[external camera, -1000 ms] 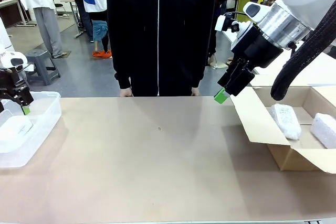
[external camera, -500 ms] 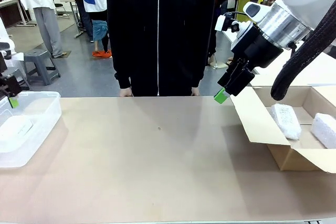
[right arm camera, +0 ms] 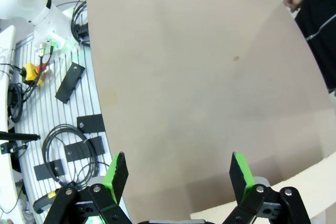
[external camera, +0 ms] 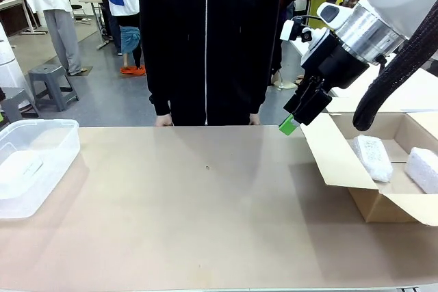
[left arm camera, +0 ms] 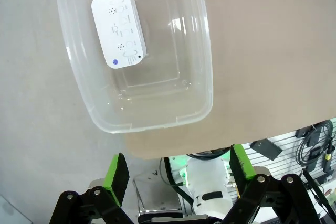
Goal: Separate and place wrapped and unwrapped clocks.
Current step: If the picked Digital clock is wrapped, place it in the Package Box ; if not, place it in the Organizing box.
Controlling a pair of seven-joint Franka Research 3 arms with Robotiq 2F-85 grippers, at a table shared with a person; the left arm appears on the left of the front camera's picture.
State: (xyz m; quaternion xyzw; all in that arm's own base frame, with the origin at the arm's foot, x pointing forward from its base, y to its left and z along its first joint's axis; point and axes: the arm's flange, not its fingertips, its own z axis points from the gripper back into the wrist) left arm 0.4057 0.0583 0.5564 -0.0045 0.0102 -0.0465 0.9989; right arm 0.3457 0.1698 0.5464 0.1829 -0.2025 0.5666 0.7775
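the right-hand bubble-wrap bundle (external camera: pixel 423 168) is cut off by the picture's edge, and the cardboard box (external camera: pixel 383 204) holding it runs out of frame too. the other bundle (external camera: pixel 372 157) lies whole beside it in the same box, at the table's right end. in the front view the bare white clock (external camera: pixel 19 167) is only a pale shape through the wall of the clear plastic tub (external camera: pixel 48 162) at the left end; from the left wrist it reads clearly, lying flat in the tub.

a second ago the left gripper hung over the tub's far rim in the front view; it has since lifted away, out of that picture.

the left gripper (left arm camera: pixel 179 168) now stands high above the tub with fingers spread wide, holding nothing. the right gripper (right arm camera: pixel 179 169) hovers spread wide and empty above the tan table (external camera: pixel 205 217), near the box's raised flap.
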